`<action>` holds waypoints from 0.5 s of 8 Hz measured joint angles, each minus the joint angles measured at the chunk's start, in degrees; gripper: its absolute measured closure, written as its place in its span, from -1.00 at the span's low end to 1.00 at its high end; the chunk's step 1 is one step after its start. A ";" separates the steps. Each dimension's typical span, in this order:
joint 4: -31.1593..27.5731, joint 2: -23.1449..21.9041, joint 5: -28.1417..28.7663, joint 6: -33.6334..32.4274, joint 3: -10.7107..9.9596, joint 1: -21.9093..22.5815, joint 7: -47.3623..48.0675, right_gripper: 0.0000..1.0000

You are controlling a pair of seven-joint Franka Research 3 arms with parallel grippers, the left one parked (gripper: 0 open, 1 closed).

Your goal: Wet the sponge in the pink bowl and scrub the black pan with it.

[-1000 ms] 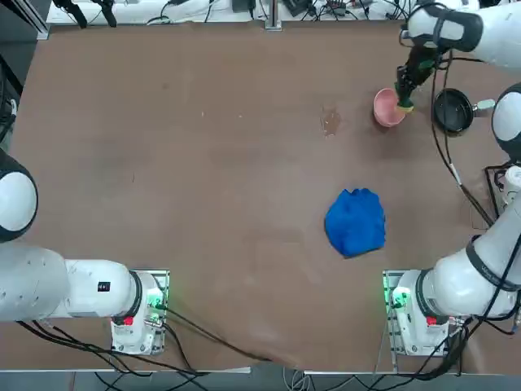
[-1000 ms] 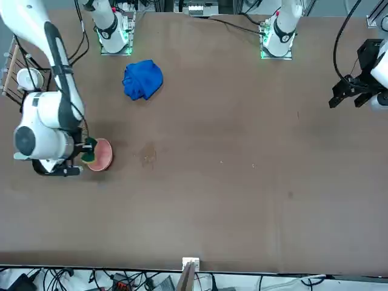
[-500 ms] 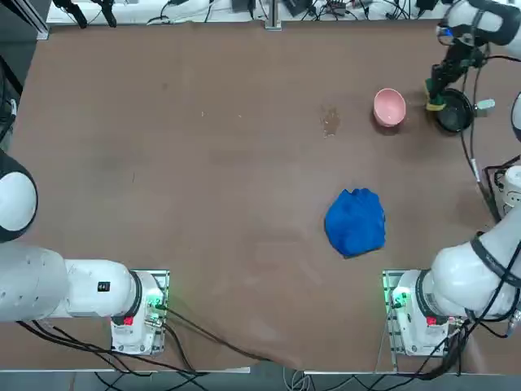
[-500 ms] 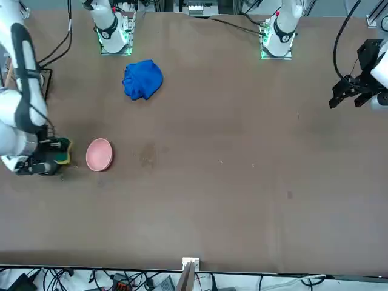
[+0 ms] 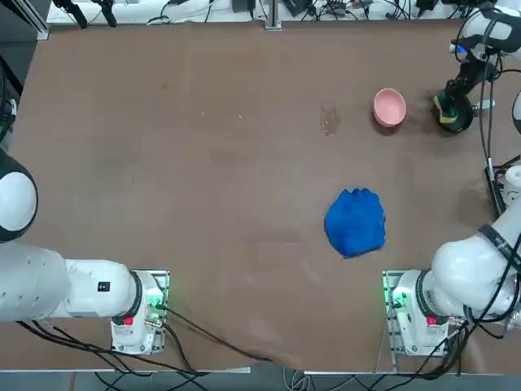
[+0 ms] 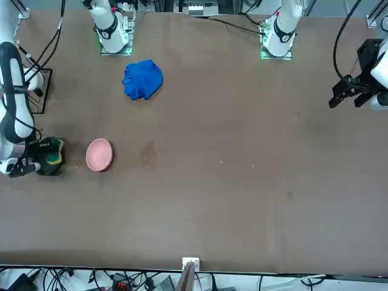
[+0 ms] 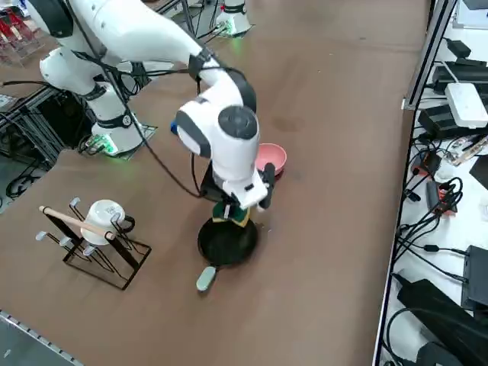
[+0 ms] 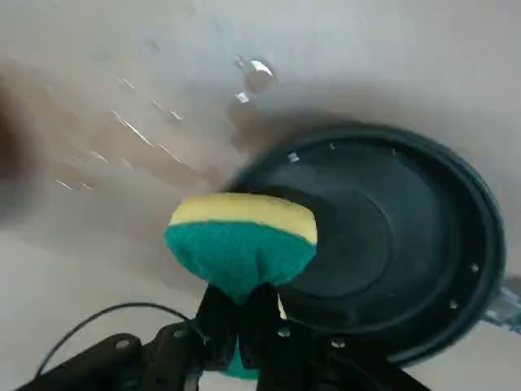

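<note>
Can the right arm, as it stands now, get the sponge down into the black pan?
Probably yes. The right gripper is shut on the sponge just over the near rim of the black pan, whose inside is open with nothing in it. The pink bowl stands apart beside it.

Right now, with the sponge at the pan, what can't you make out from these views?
- Contact: whether the sponge, pinched in the right gripper, touches the black pan; no view settles it.
- Pan handle: cut off at the wrist view's edge.
- Water in the pink bowl: too small overhead; the arm partly hides it in the side view.
</note>
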 joint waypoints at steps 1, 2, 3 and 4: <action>0.22 1.15 -1.85 0.08 -0.01 -1.35 -1.44 0.89; 0.43 1.99 -3.10 0.76 0.02 -2.99 -2.87 0.89; 0.81 2.47 -3.63 2.01 0.04 -4.47 -4.68 0.89; 1.35 2.70 -3.79 3.27 0.05 -5.50 -6.32 0.89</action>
